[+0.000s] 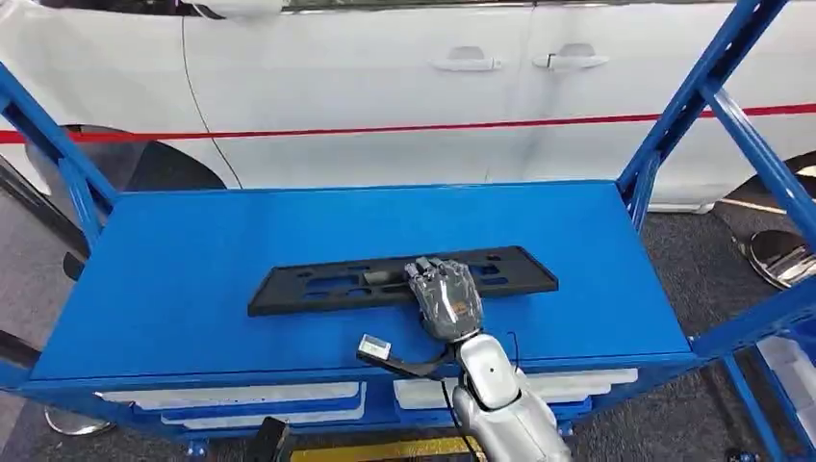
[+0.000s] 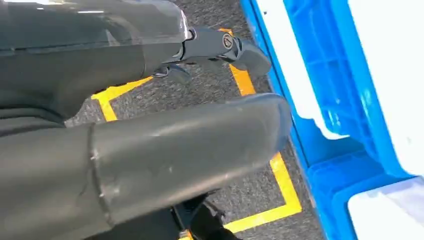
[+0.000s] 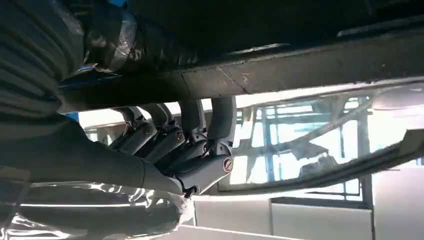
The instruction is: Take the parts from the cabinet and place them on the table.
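A long black plastic part [image 1: 318,284] with slots is held in my right hand above the middle of the blue table top [image 1: 241,231]. My right hand [image 1: 445,294] lies over the part right of its middle, fingers pointing away from me. In the right wrist view the bent fingers [image 3: 220,115] touch the part [image 3: 300,65], and the thumb of that hand [image 3: 165,150] is against it too. My left hand [image 2: 190,140] hangs low over the floor beside the table, its thumb and fingers apart with nothing in them.
A white car [image 1: 385,96] stands close behind the table. Blue frame posts [image 1: 702,106] rise at both ends. White bins [image 1: 250,395] sit under the front edge. A small camera on a bracket is fixed to my right wrist. Yellow floor tape [image 2: 280,180] runs beside blue crates [image 2: 340,75].
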